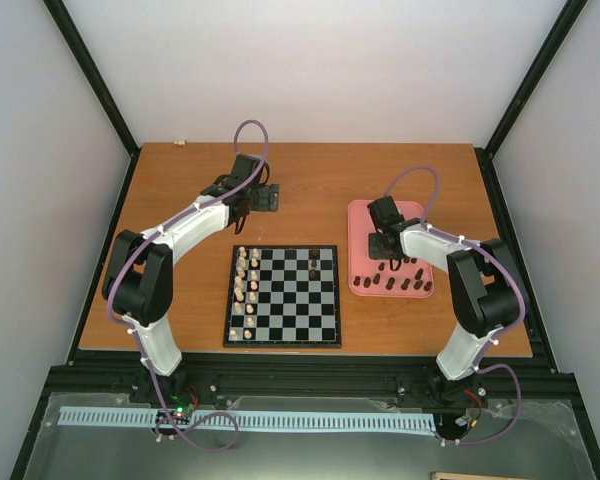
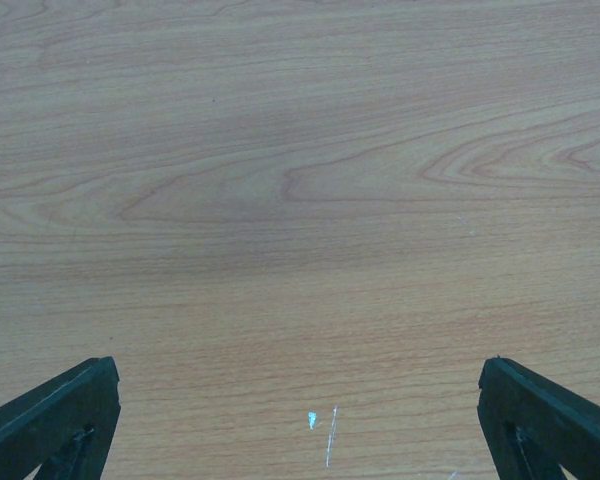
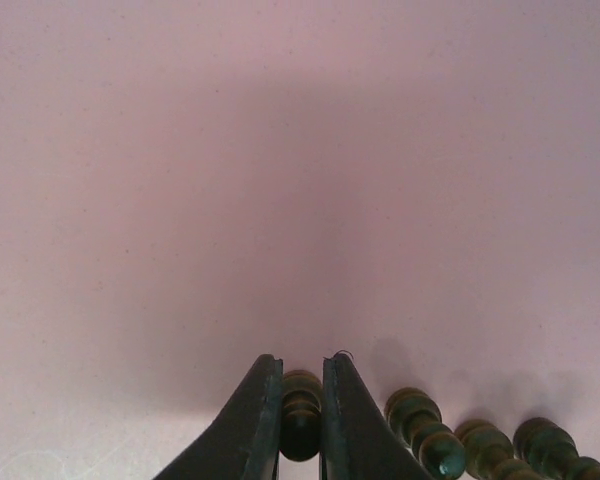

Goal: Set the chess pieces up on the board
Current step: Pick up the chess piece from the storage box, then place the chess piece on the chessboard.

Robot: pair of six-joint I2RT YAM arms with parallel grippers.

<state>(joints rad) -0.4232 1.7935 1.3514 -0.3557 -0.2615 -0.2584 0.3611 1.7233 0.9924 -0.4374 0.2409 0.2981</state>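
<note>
The board point(image 1: 284, 341) lies in the middle of the table, with pale pieces along its left columns and three dark pieces point(image 1: 314, 264) near its far right. Many dark chess pieces point(image 1: 395, 283) stand on the pink tray point(image 1: 360, 215). My right gripper point(image 1: 383, 245) is over the tray, shut on one dark chess piece point(image 3: 301, 415). Other dark pieces point(image 3: 425, 430) stand just to its right in the right wrist view. My left gripper point(image 1: 270, 198) is open and empty over bare table beyond the board; its fingers point(image 2: 55, 420) frame only wood.
The wooden table point(image 1: 310, 175) is bounded by a black frame and white walls. The pink tray sits right of the board. A scratch mark point(image 2: 330, 435) shows on the wood under the left gripper.
</note>
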